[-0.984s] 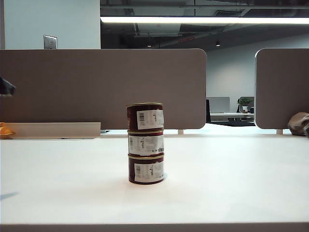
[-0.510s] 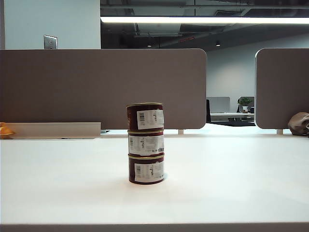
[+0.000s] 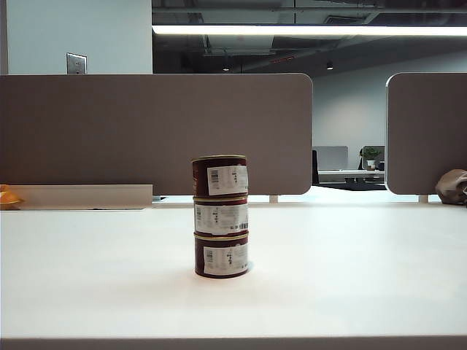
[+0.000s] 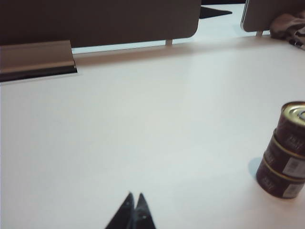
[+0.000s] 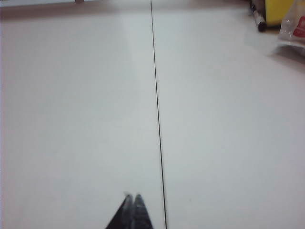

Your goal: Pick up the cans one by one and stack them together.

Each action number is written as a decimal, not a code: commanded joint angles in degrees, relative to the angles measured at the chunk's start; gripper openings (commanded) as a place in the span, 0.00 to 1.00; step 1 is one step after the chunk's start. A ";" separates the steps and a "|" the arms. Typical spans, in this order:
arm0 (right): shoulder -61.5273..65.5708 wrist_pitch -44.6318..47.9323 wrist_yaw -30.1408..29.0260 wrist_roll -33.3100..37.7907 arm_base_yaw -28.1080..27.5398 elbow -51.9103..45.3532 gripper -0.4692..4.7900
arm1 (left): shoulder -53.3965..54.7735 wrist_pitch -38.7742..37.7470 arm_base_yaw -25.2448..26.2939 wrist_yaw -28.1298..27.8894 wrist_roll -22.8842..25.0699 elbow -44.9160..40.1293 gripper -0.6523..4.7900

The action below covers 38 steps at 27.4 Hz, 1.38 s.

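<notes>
Three maroon cans with white barcode labels and gold rims stand stacked in one upright column (image 3: 220, 216) at the middle of the white table (image 3: 350, 277). The left wrist view shows the same stack of cans (image 4: 285, 151) off to one side, well away from my left gripper (image 4: 135, 196), which is shut and empty over bare table. My right gripper (image 5: 132, 196) is shut and empty too, over bare table beside a thin dark seam line (image 5: 157, 114); no can shows in that view. Neither gripper appears in the exterior view.
Grey partition panels (image 3: 153, 131) stand along the table's far edge. An orange object (image 3: 7, 197) sits at the far left and a brown bag (image 3: 452, 186) at the far right. A yellow box (image 5: 279, 9) and a plastic wrapper (image 5: 293, 28) lie far off in the right wrist view.
A dark arm tip at the left edge and something at the right edge have left the exterior view. The can stack has not moved.
</notes>
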 commanded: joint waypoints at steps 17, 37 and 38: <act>-0.02 7.63 -0.24 -3.50 0.26 -0.35 0.08 | 0.04 0.66 12.72 2.49 0.24 -3.34 0.11; -0.02 4.50 3.98 -4.52 0.24 -0.37 0.08 | 0.04 0.63 14.19 2.51 0.24 -3.34 0.11; -0.02 4.07 4.00 -4.52 0.24 -0.37 0.08 | 0.04 0.63 14.19 2.51 0.24 -3.34 0.11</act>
